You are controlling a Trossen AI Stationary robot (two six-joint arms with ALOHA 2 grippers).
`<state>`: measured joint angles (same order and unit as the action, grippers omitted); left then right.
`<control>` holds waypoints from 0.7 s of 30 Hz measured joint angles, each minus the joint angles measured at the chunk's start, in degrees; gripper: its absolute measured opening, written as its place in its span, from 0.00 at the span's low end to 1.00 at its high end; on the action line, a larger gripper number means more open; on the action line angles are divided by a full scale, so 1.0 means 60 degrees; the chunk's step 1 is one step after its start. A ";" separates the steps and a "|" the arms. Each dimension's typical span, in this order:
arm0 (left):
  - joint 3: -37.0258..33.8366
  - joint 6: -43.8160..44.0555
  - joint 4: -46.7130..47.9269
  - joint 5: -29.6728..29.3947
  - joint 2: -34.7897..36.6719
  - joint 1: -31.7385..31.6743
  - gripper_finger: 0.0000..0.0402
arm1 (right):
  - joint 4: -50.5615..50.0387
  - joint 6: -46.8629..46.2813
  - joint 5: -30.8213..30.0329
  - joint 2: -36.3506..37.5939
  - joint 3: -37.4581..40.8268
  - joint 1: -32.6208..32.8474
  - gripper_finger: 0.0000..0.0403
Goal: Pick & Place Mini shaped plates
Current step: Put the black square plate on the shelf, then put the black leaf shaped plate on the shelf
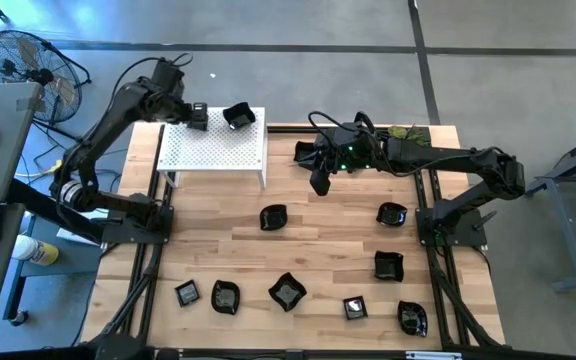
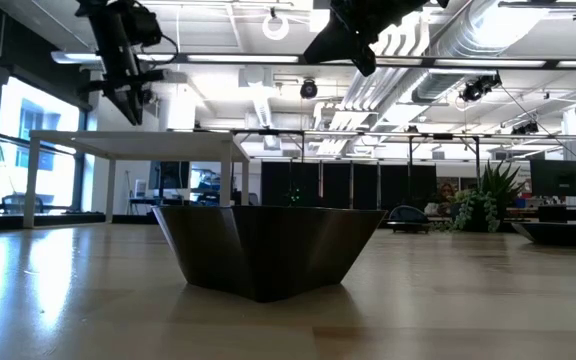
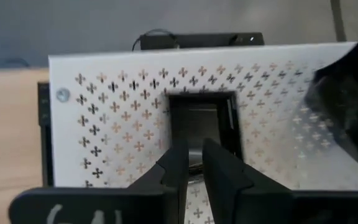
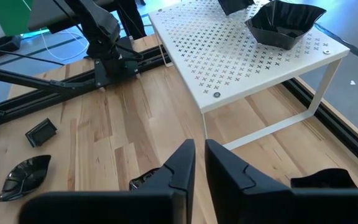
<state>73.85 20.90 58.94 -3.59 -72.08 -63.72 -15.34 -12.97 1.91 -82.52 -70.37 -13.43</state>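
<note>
white perforated stand (image 1: 213, 150) stands on the wooden table (image 1: 308, 250) at its far left corner. green plant sprig (image 1: 404, 131) lies at the far edge. floor fan (image 1: 23, 62) beyond the table.

Robotics lab in an open industrial hall. Exposed white ducts (image 2: 528, 40) and pipes under the ceiling, upper right of the low view. Grey concrete floor (image 1: 298, 22) along the top of the high view. Butcher-block table (image 1: 318, 255) on a dark metal frame. Floor fan (image 1: 23, 60) upper left. Potted plant (image 2: 488, 200) and monitor (image 2: 560, 178) at right in the low view.
</note>
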 joint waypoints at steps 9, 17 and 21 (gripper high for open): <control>0.0116 -0.0561 -0.0012 0.0210 0.0774 0.0078 0.01 | -0.0142 0.0037 -0.0001 0.0051 0.0000 0.0000 0.07; -0.0226 -0.0816 -0.1156 -0.0329 0.2103 0.2245 0.00 | -0.2110 0.1098 -0.0013 0.0629 -0.0011 -0.0265 0.07; -0.0783 -0.0667 -0.1900 -0.0476 0.2568 0.3878 0.00 | -0.2629 0.1468 0.0004 0.0973 -0.0011 -0.0404 0.03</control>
<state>69.15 16.90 47.54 -6.44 -56.67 -40.46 -31.11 -4.16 1.93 -76.68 -70.43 -15.86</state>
